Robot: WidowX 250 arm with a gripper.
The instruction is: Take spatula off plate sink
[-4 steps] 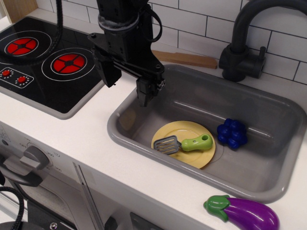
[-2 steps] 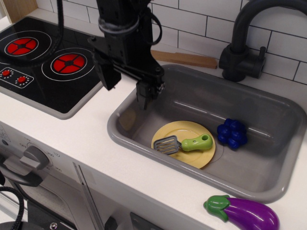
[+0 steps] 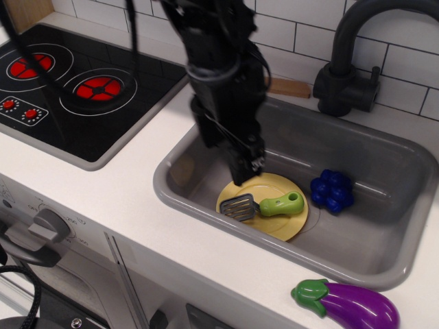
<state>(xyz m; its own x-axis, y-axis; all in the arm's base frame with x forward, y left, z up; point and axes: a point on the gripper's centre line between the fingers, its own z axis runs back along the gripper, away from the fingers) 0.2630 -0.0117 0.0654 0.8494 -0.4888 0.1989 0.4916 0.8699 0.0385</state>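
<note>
The spatula (image 3: 264, 205), with a slotted grey blade and a lime-green handle, lies on the pale-yellow plate (image 3: 288, 225) at the front of the grey sink (image 3: 384, 164). My black gripper (image 3: 245, 174) hangs inside the sink, its tip just above the plate's far left rim and just behind the spatula's blade. Nothing is held. The fingers look close together, but I cannot tell whether they are open or shut.
A blue grape cluster (image 3: 332, 190) sits in the sink right of the plate. A purple eggplant (image 3: 350, 303) lies on the front counter. The dark faucet (image 3: 350, 62) stands behind the sink, with a wooden block (image 3: 288, 87) beside it. The black stovetop (image 3: 68, 89) is at left.
My arm has swung right and down from the sink's left rim into the basin, ending just over the plate beside the spatula's blade. The spatula and plate have not moved.
</note>
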